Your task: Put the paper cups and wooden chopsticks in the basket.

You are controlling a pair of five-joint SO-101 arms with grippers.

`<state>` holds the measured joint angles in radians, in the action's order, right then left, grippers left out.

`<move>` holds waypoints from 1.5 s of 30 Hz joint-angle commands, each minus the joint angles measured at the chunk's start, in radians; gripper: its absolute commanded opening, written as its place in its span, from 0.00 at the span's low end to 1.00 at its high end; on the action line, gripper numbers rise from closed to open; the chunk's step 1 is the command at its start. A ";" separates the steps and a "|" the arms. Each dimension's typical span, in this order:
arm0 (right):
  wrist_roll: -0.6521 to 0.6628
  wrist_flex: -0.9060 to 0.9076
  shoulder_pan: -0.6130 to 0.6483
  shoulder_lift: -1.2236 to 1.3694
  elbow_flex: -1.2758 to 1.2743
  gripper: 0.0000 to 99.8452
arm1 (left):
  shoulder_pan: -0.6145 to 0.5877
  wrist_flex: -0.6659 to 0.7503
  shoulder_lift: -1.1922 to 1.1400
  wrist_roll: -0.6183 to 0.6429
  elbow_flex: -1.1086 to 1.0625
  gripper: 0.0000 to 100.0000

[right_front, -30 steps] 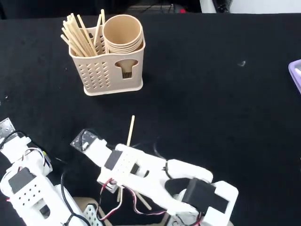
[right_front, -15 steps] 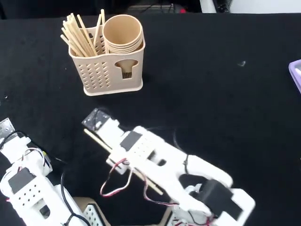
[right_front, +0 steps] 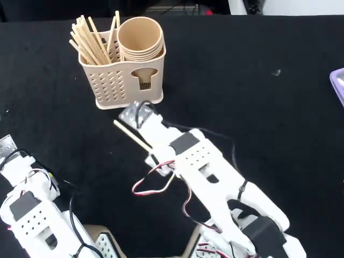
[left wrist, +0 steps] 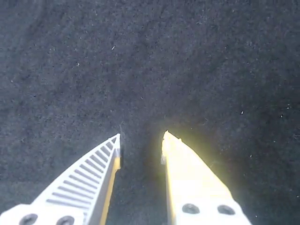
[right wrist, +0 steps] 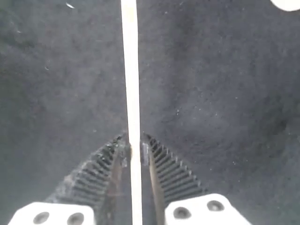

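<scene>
the right pincer (right wrist: 133, 140) is being kept almost closed. its two toothed jaws are being pressed on a single wooden chopstick (right wrist: 130, 70), with only the width of the stick between them. the long free part of the stick is being pointed ahead of the pincer, over the black table (right_front: 242, 80). in the high view the right arm (right_front: 215, 183) is being stretched from the near edge toward the basket (right_front: 129, 86). the held stick is being carried slanted, near the front wall of the basket and apart from it.

the left pincer (left wrist: 140, 138) is being held a little open above the bare cloth, with nothing between its jaws. the left arm (right_front: 27, 215) is being seen at the near left corner.

the basket is being seen upright toward the far left corner of the table. a stack of paper cups (right_front: 140, 35) is being carried in its compartment toward the right edge, and a bundle of chopsticks (right_front: 91, 40) in the other one. a purple object (right_front: 338, 83) is being cut off at the right edge. beyond the far edge a white surface (right_front: 301, 6) is being shown.
</scene>
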<state>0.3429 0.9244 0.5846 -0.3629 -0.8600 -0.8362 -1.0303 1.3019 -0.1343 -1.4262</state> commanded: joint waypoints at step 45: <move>0.041 0.169 -0.063 0.047 0.294 0.01 | -0.008 -0.003 0.011 0.002 0.008 0.15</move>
<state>0.3920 1.0165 0.5355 -0.1573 -0.6743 -0.8362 -1.0303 1.3019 -0.1343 -1.4262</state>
